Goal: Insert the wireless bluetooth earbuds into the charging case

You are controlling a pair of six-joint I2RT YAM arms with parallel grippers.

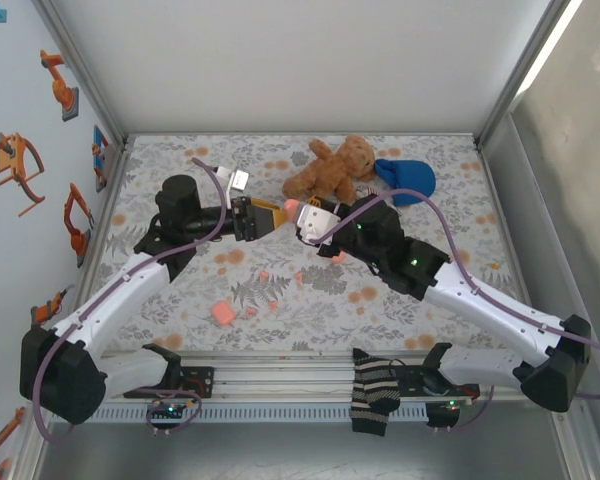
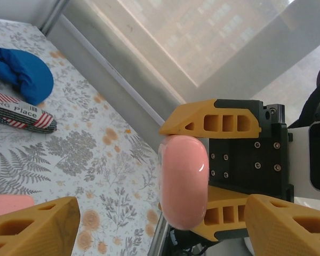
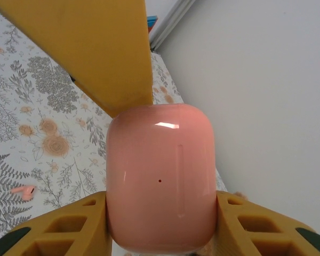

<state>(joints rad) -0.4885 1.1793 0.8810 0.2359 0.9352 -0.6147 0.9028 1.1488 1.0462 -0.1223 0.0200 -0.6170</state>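
Four or so earbuds [image 1: 263,275] lie loose on the floral table [image 1: 320,315], scattered between the two arms and nearer the bases than either gripper. They are tiny in the top view, so the count is unsure. One of them shows in the right wrist view, low on the left, flat on the table and well apart from the case above it.

Charging case [image 3: 160,181]: lifted clear of the table, over its middle. The right gripper [image 3: 160,213] clamps it across its narrow width. Its long axis runs in line with those fingers, and the rounded free end juts past the fingertips toward the other arm. Lid looks shut; no open seam seen.

Left gripper [image 2: 162,229]: jaws wide, carrying nothing, one finger standing to each side of the case. In the right wrist view one left finger lies against the case's free end. Touching or just short of it, I cannot tell.

Second pink case [image 1: 222,313]: on the table beside the left arm, untouched.

Judgement: the move turns on height. The case is up and the earbuds are down, toward the near edge from both tools. The right arm is occupied, so the free left arm, about equally near, is the one to fetch them. The lid probably needs opening first, by a pinch at the free end.
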